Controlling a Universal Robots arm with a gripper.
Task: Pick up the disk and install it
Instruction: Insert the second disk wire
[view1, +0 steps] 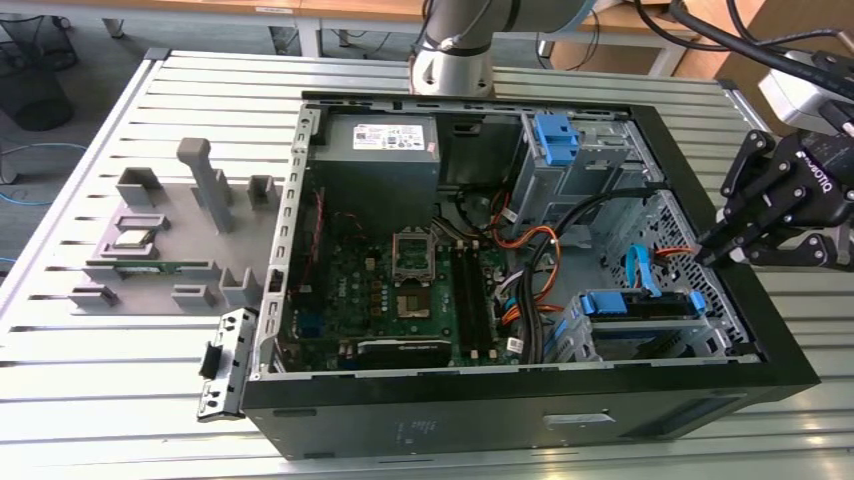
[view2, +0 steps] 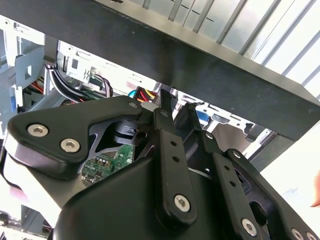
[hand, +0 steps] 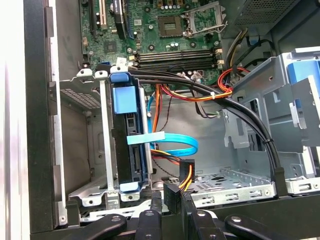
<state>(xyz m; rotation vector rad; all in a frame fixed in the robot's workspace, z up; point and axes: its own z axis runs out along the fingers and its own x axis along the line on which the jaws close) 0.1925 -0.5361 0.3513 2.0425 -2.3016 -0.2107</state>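
Observation:
The disk (view1: 641, 322) sits in its blue bracket inside the drive cage at the case's front corner, on the exterior view's right. In the first wrist view the disk (hand: 131, 160) stands edge-on in that cage, with the bracket's blue tab (hand: 124, 99) at one end. My gripper (view1: 706, 254) hangs over the case's right wall, just beside the cage. Its fingers (hand: 156, 202) are shut on a black cable connector (hand: 173, 194) with yellow, red and orange wires. In the second wrist view the gripper (view2: 174, 107) has its fingertips close together near the connector (view2: 142, 93).
A lone blue bracket (view1: 553, 134) sits in the upper bay. The grey power-supply box (view1: 378, 140) is at the back. Black and orange cables (hand: 200, 90) cross between the motherboard (view1: 400, 270) and the cages. A flat blue cable (hand: 170, 145) loops beside the disk. Grey fixtures (view1: 160, 240) stand left of the case.

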